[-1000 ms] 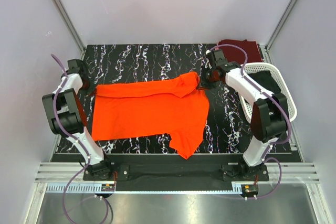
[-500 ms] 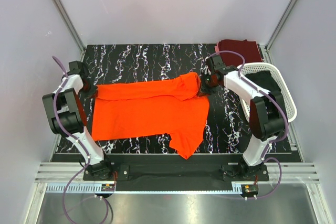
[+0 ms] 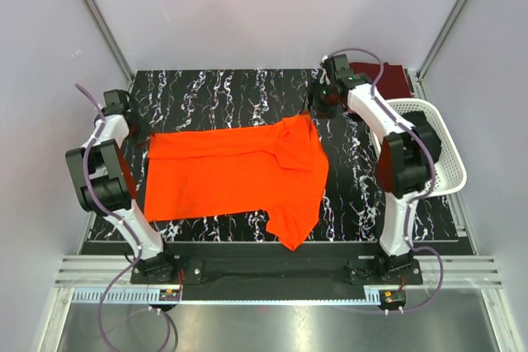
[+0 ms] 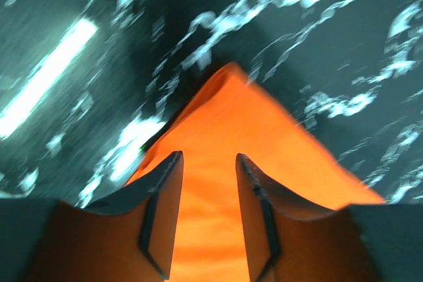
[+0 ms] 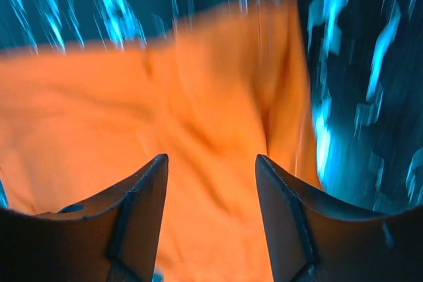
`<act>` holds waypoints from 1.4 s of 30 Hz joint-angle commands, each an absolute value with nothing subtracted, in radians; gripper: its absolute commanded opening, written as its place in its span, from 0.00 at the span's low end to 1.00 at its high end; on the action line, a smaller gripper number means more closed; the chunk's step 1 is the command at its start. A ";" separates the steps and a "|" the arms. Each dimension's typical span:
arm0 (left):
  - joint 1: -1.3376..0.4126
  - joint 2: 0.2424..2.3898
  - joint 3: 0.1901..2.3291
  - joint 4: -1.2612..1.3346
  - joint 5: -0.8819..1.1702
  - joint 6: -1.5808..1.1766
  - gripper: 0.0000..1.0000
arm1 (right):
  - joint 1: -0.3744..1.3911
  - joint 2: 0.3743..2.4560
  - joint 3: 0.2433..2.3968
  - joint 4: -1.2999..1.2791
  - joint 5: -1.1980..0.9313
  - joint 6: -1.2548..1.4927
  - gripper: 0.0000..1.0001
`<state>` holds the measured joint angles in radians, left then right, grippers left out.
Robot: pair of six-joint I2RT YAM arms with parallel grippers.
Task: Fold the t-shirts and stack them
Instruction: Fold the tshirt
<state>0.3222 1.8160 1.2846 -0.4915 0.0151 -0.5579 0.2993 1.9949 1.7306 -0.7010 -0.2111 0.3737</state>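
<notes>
- An orange t-shirt lies spread on a black marbled table.
- The left gripper hangs over one corner, jaws apart, empty.
- The right gripper hangs above the cloth, jaws apart, empty.

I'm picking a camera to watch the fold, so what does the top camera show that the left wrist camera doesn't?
Only the top view: the whole orange t-shirt spread out, the maroon t-shirt at the far right corner, the white basket, the right gripper. Only the left wrist view: the left gripper close up, open, with a pointed shirt corner beyond its fingers. Both: orange cloth on the black marbled table.
</notes>
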 commanded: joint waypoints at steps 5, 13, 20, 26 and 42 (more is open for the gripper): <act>0.327 1.960 1.396 -0.400 0.138 -0.588 0.32 | 0.210 2.243 2.051 -0.756 -0.221 0.393 0.63; 0.328 2.036 1.456 -0.457 0.123 -0.601 0.28 | 0.175 2.321 2.050 -0.686 -0.385 0.563 0.48; 0.328 2.056 1.440 -0.476 0.129 -0.620 0.24 | 0.170 2.358 2.013 -0.606 -0.462 0.630 0.49; 0.330 2.066 1.457 -0.508 0.111 -0.627 0.24 | 0.170 2.381 2.000 -0.595 -0.479 0.646 0.51; 0.327 2.167 1.614 -0.695 0.069 -0.689 0.24 | 0.169 2.392 1.997 -0.592 -0.445 0.637 0.29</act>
<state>0.3260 2.1189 1.5719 -0.6193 0.1005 -0.6651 0.1646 2.4050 1.9926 -0.6170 -0.4568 0.6304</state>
